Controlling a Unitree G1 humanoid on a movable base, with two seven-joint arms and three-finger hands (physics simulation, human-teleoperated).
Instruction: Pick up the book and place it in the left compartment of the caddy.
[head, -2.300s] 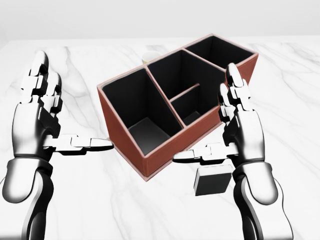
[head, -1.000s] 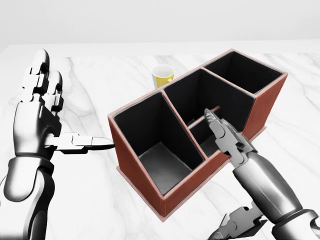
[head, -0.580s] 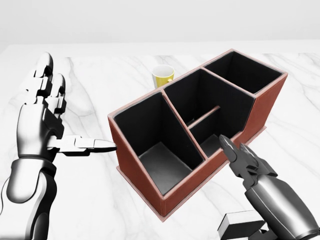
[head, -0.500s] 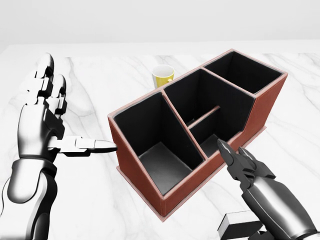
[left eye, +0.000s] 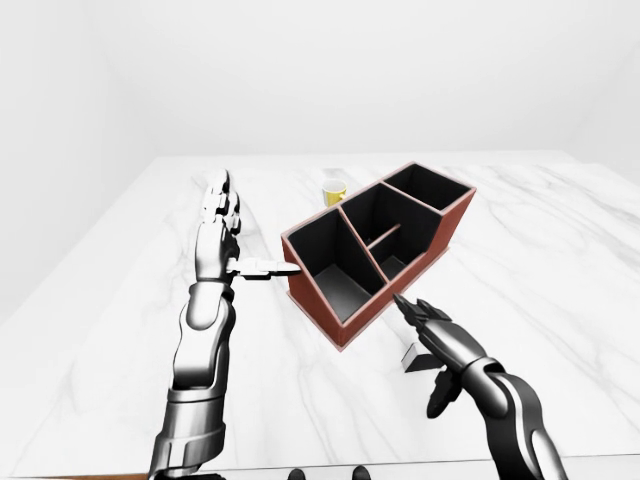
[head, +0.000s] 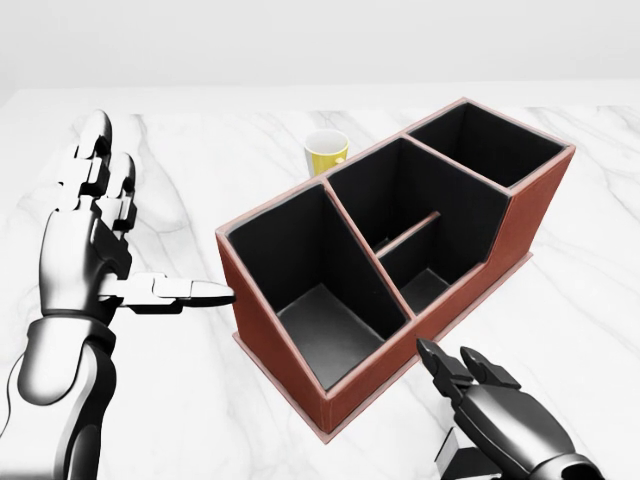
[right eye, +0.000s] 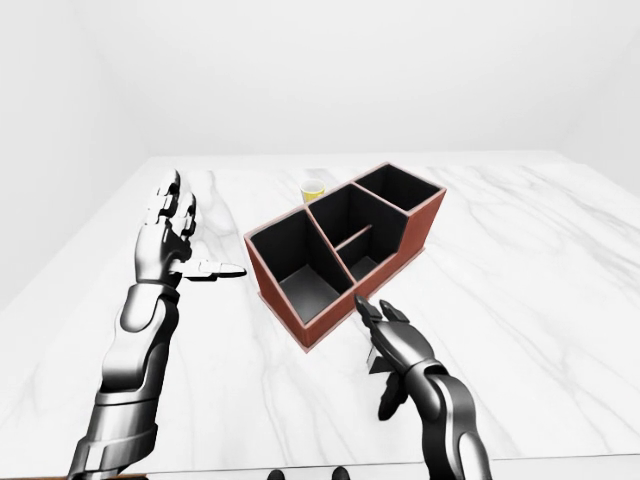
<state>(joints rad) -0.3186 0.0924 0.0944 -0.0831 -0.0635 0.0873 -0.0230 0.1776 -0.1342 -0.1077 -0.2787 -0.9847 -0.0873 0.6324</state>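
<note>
Hovering w/ right hand (left eye: 440, 345), fingers spread, over book (left eye: 411, 357) beside caddy (head: 390, 250); left hand (head: 85, 240) open, thumb tip at caddy's wall.

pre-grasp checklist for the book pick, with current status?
1. Right hand open: ok, fingers spread.
2. Right hand above the book: ok, the book lies mostly hidden beneath it on the marble table.
3. Book gripped: not ok, fingers not closed on it.
4. Left compartment of the caddy empty: ok, bare floor visible.
5. Left hand out of the drop path: ok, open beside the caddy's left wall, thumb tip near it; contact cannot tell.
6. Yellow cup clear: ok, behind the caddy.
</note>
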